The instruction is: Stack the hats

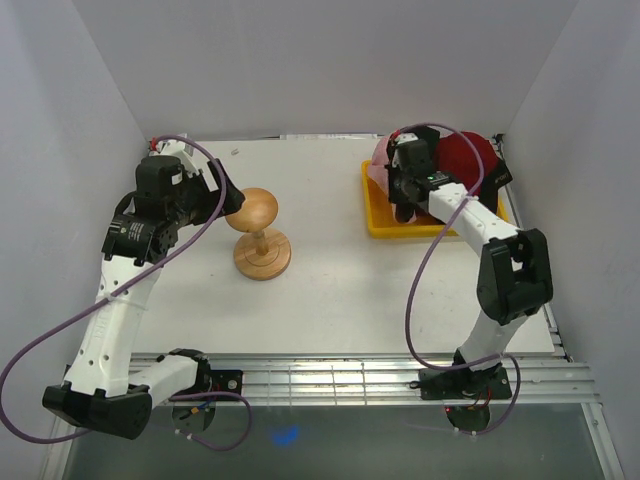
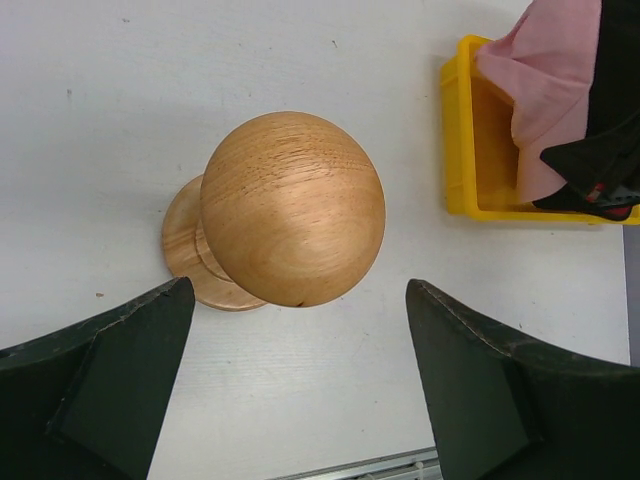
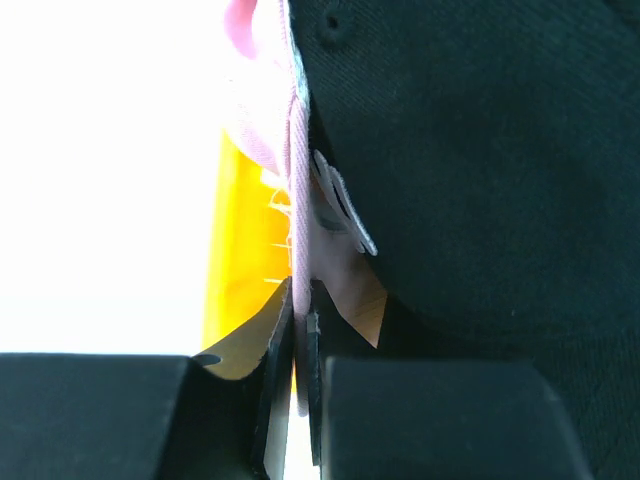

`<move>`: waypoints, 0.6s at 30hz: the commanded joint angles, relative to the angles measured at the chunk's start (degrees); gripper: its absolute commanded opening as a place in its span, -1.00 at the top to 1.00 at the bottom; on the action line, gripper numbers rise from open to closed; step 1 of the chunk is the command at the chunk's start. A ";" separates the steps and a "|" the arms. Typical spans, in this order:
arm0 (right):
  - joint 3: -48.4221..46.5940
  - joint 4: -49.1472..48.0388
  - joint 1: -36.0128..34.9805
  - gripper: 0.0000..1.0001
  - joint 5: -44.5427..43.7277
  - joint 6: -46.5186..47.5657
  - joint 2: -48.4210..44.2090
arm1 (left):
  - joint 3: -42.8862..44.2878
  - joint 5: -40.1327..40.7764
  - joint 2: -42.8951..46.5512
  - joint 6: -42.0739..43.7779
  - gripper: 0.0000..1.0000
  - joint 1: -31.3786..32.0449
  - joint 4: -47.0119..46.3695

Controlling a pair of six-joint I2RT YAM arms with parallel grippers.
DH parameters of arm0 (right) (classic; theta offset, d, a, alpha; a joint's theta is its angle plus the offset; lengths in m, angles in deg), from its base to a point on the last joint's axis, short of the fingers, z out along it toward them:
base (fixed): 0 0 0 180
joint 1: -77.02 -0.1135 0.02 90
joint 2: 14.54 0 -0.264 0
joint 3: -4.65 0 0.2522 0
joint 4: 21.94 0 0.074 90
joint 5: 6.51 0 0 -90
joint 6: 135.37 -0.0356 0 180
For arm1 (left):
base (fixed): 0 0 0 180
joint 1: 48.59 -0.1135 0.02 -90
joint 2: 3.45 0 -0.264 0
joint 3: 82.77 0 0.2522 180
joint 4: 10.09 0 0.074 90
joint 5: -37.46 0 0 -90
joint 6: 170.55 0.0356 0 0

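The left jaws hang released over the stand (image 2: 290, 210). Their dark fingers (image 2: 100, 390) fill the lower corners of the left wrist view, wide apart, with the stand's round wooden top between them and untouched. From above, the stand sits upright on the white bench (image 1: 340, 290), left of centre, with the left arm just beside it at the left.

The hats lie heaped in the yellow tray (image 1: 385, 232) at the upper right of the top view. The pink hat (image 1: 380, 155) is at the left of the heap, the red hat (image 1: 465, 155) in the middle, and a black hat (image 1: 498, 172) at the right edge. The right arm reaches into the tray over the heap.

In the right wrist view the right jaws are clenched on a thin edge of the pink hat, which runs down the middle of the frame into the narrow slit between the fingers (image 3: 420, 420). Black fabric fills the right of that frame and presses against the pink. The tray wall shows yellow at the left.
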 commanded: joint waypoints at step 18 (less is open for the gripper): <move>13.45 -25.02 14.26 0.84 47.55 -28.49 -18.96 | -0.36 1.60 1.79 -0.34 -0.95 0.21 0.21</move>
